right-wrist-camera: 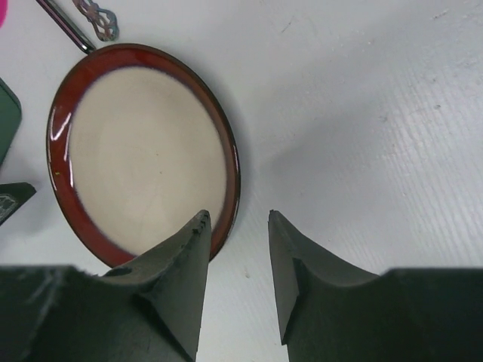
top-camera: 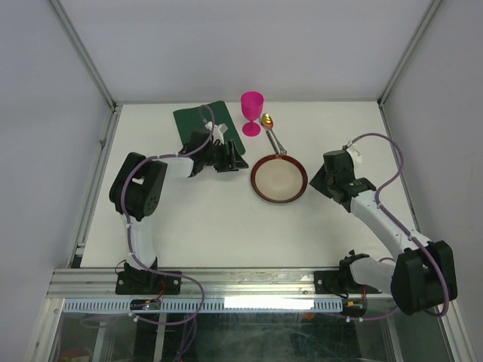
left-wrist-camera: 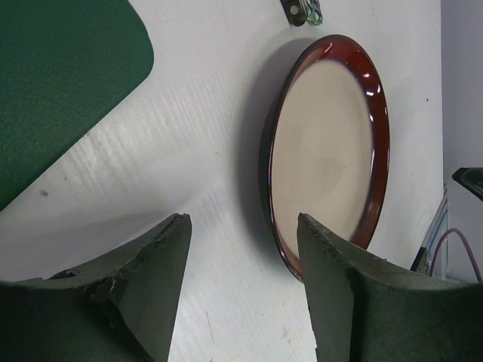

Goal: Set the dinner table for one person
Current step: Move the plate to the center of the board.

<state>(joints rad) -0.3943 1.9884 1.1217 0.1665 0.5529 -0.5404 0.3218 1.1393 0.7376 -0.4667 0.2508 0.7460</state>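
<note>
The bench point(top-camera: 204, 234), rigid, matte and fixed, spreads beneath both arms. The left gripper point(left-wrist-camera: 241, 220) and right gripper point(right-wrist-camera: 239, 215) gape empty either side of the plate point(top-camera: 279, 179) (glazed, slick, breakable: take its rim). Beyond lie the spoon point(top-camera: 270, 130), pink goblet point(top-camera: 252, 110) and green placemat point(top-camera: 198, 121). No writing is legible.

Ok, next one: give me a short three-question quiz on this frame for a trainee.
1. True or false: the plate lies on the bare dinner table, off the green placemat.
2. What stands upright beside the spoon? A) pink goblet B) glass mug C) soup bowl
3. Fill in: both arms' jaws are ____, holding nothing.
Key: 1 true; 2 A; 3 open.
</note>
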